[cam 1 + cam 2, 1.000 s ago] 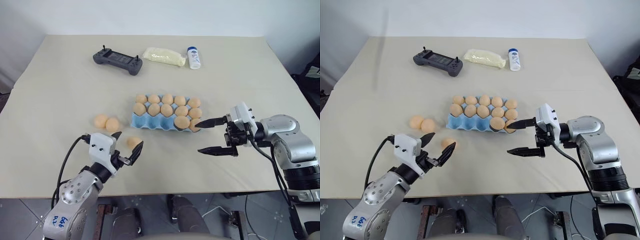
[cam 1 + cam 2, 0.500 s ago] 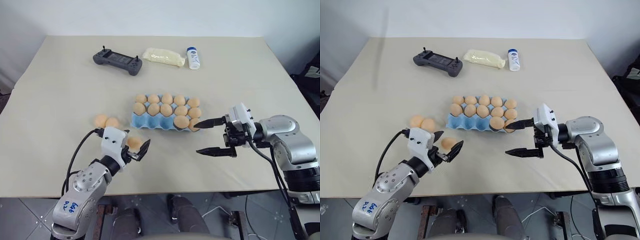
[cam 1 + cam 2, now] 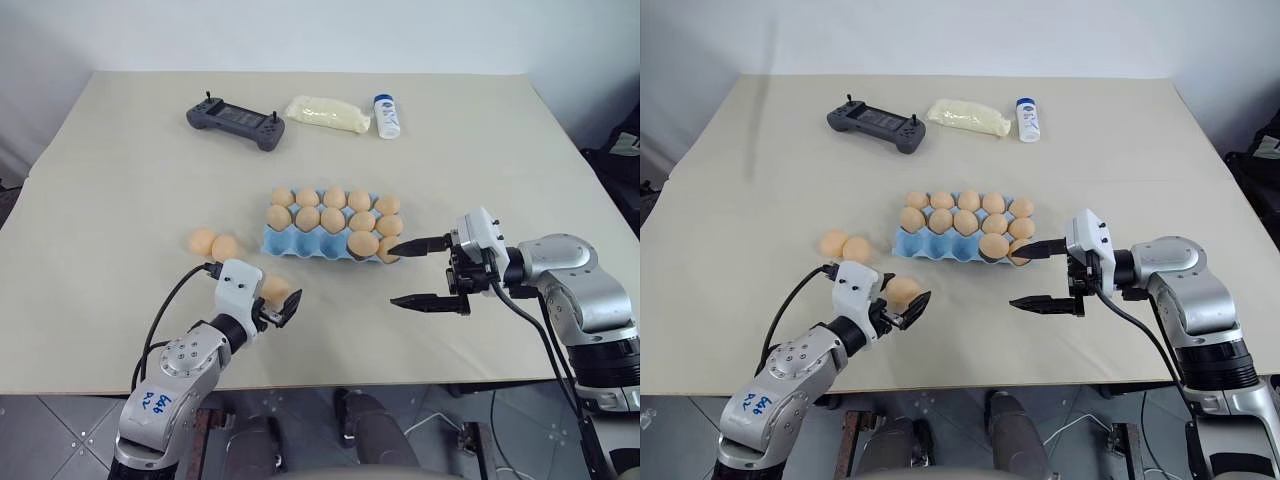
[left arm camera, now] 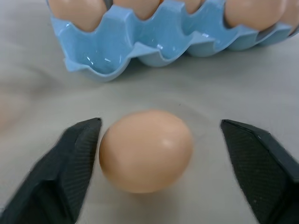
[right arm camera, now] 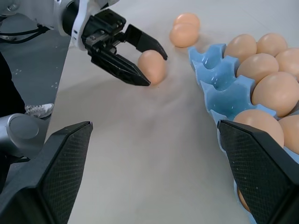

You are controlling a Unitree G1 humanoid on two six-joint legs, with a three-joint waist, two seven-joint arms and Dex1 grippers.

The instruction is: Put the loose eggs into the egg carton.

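A pale beige table [image 3: 120,200] fills the scene, a light wall behind it and grey floor tiles below its near edge. The left pincer [image 3: 277,304] lies low over the table with its two black fingers either side of one loose egg [image 4: 145,150]; in the left wrist view one finger sits right against the shell while the other stands apart, so the pincer is parted around the egg, not clamped. Blue handwriting marks the left forearm, but it cannot be read. Just beyond this egg is the light blue egg carton [image 3: 300,247], its near row showing empty cups at the left end and the rest holding eggs. Two more loose eggs [image 3: 214,243] lie touching each other on the table to the left of the carton. The right pincer [image 3: 412,272] hovers released and wide by the carton's right end, pointing left. At the far side lie a dark grey gamepad [image 3: 236,120], a pale yellow wrapped packet [image 3: 327,112] and a small white bottle [image 3: 387,115] with a blue label too small to read.
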